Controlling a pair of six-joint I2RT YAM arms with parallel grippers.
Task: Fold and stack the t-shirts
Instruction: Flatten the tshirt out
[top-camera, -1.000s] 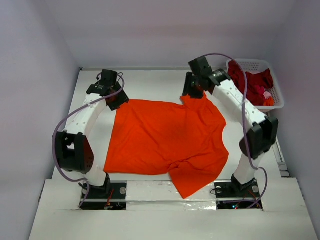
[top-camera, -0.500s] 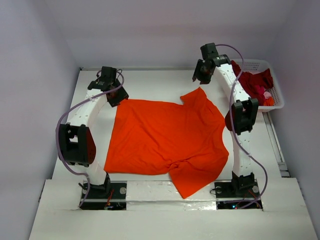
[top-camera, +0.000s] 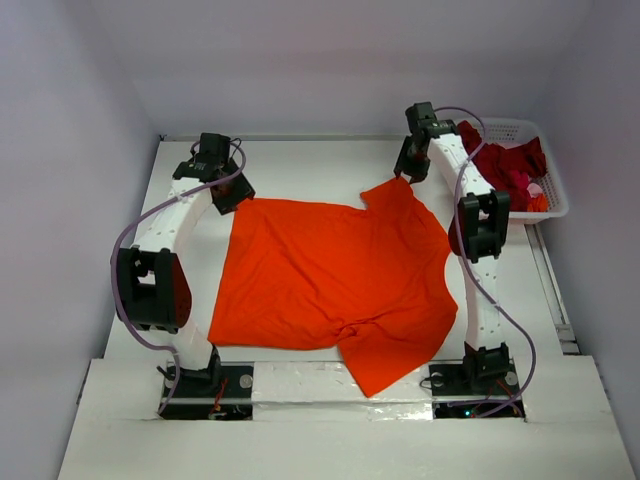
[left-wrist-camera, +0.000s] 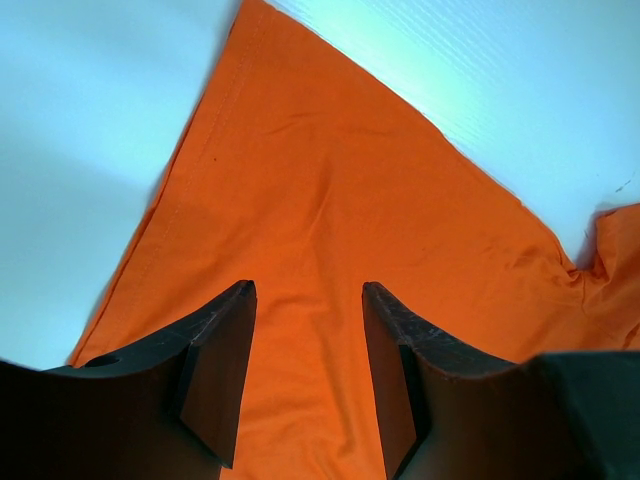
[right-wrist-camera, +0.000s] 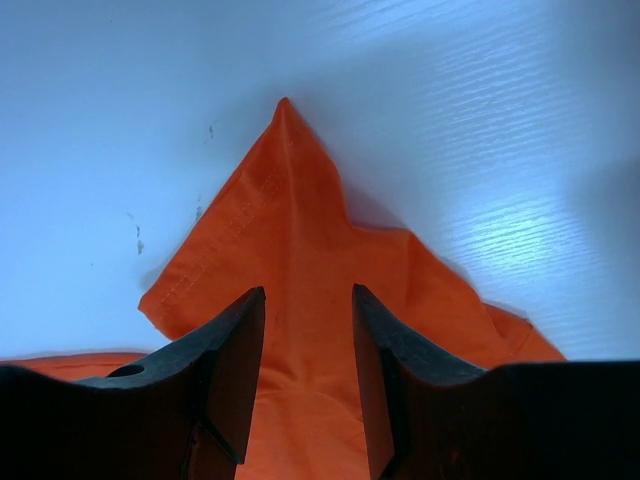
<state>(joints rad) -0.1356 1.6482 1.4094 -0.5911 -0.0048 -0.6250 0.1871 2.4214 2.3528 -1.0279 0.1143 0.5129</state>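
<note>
A bright orange t-shirt (top-camera: 330, 275) lies spread on the white table, one sleeve hanging over the near edge. My left gripper (top-camera: 229, 194) hovers over its far left corner, open, and the left wrist view shows orange cloth (left-wrist-camera: 330, 200) lying slack under and between its fingertips (left-wrist-camera: 308, 292). My right gripper (top-camera: 406, 172) is just above the far right sleeve tip (top-camera: 398, 188). It is open too, and the pointed sleeve (right-wrist-camera: 285, 210) runs as a ridge between its fingertips (right-wrist-camera: 307, 292) without being pinched. Dark red t-shirts (top-camera: 500, 160) sit heaped in the basket.
A white latticed basket (top-camera: 556, 206) stands at the far right corner, beside the right arm's forearm. The enclosure's walls close in the left, back and right. Bare white table (top-camera: 300, 165) runs along the far side.
The right arm straightened and its gripper lifted off the sleeve toward the back, then dropped over the sleeve tip again. That tip still lies where it was. The left arm barely moved.
</note>
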